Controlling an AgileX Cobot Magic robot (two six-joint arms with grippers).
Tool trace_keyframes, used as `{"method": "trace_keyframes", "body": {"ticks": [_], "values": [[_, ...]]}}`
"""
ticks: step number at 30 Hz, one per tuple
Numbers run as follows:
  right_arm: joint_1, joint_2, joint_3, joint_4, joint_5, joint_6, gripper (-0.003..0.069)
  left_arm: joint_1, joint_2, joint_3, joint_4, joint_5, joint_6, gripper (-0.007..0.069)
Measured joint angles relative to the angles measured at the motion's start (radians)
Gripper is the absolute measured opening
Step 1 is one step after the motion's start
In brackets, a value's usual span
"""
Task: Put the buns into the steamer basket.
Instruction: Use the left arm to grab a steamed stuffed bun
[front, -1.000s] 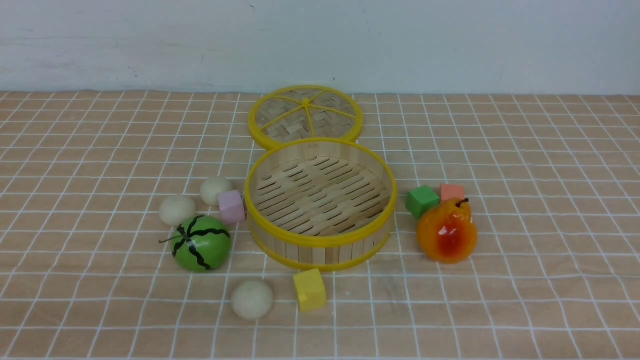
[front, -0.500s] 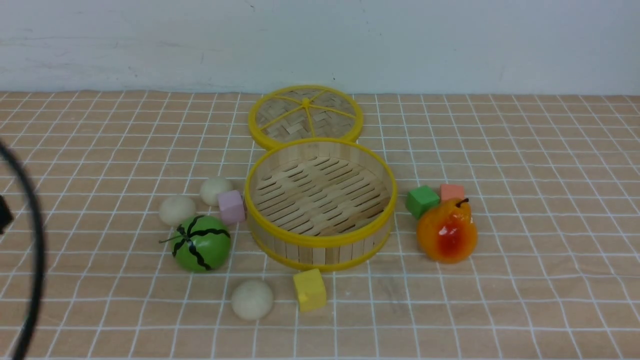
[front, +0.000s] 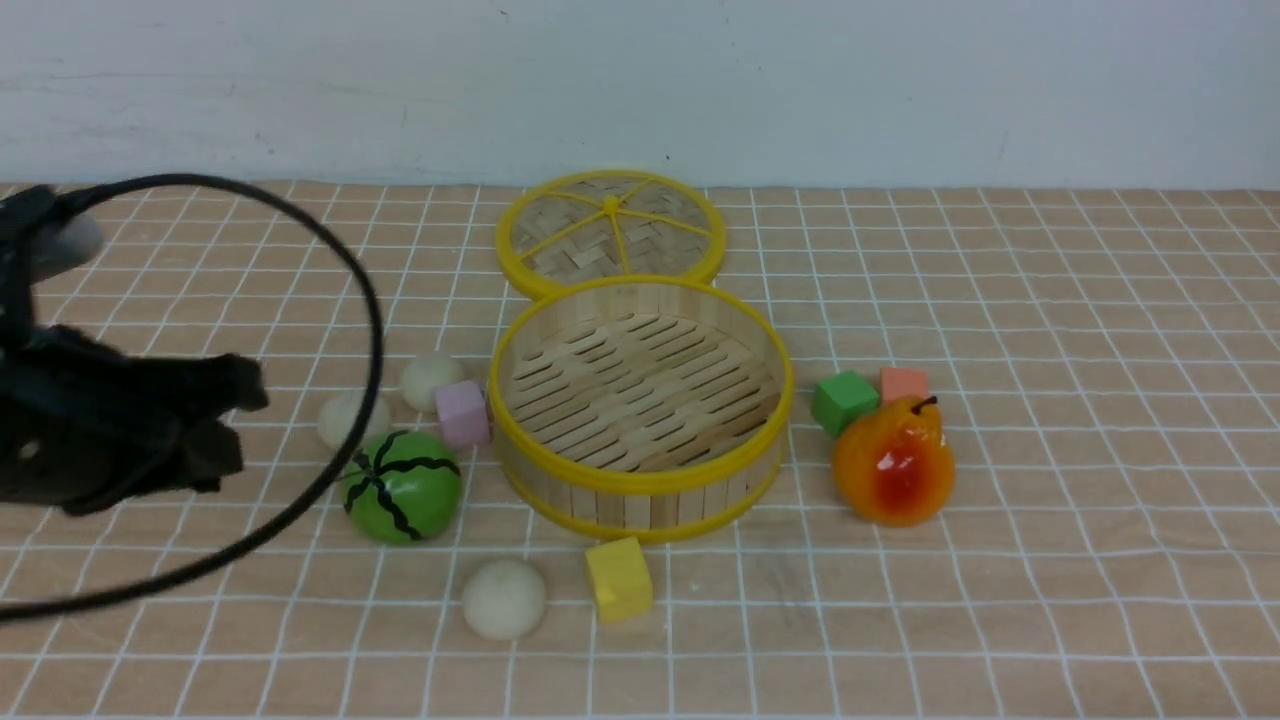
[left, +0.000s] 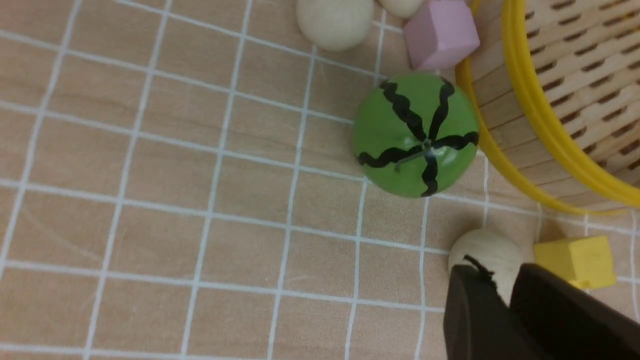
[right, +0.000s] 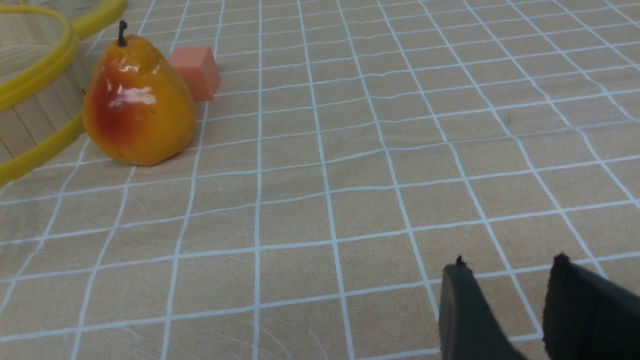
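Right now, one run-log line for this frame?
buns: three on cloth, none in | steamer basket: empty | left fingers: open, empty, left of buns | right fingers: open, empty

You face a plain, pale wall (front: 900, 90), whitish with a faint blue-grey cast and flecked with a few small dark specks and scuffs. It meets the surface (front: 1100, 300) in a straight horizontal edge across the front view. The surface is covered by a tan cloth (right: 350, 220) printed with a grid of thin white lines (right: 324, 189); the lines waver slightly where the fabric ripples. The light is soft and even, and the shadows on the cloth are faint and short.
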Motion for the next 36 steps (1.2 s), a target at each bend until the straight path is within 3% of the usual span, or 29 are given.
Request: {"method": "trace_keyframes", "body": {"ticks": [5, 8, 15, 30, 36], "values": [[0.0, 0.0, 0.0, 0.0, 0.0, 0.0, 0.0241, -0.041, 0.134, -0.083, -0.108, 0.106, 0.164, 0.0129], [0.0, 0.0, 0.0, 0.0, 0.0, 0.0, 0.0241, -0.151, 0.227, -0.1, -0.124, 0.113, 0.212, 0.0157], [0.0, 0.0, 0.0, 0.0, 0.0, 0.0, 0.0241, -0.307, 0.394, -0.176, 0.039, 0.075, 0.065, 0.0237], [0.0, 0.0, 0.0, 0.0, 0.0, 0.0, 0.0241, -0.323, 0.595, -0.226, 0.07, -0.014, 0.026, 0.0244], [0.0, 0.0, 0.0, 0.0, 0.0, 0.0, 0.0241, -0.323, 0.597, -0.226, 0.069, -0.018, 0.023, 0.019]]}}
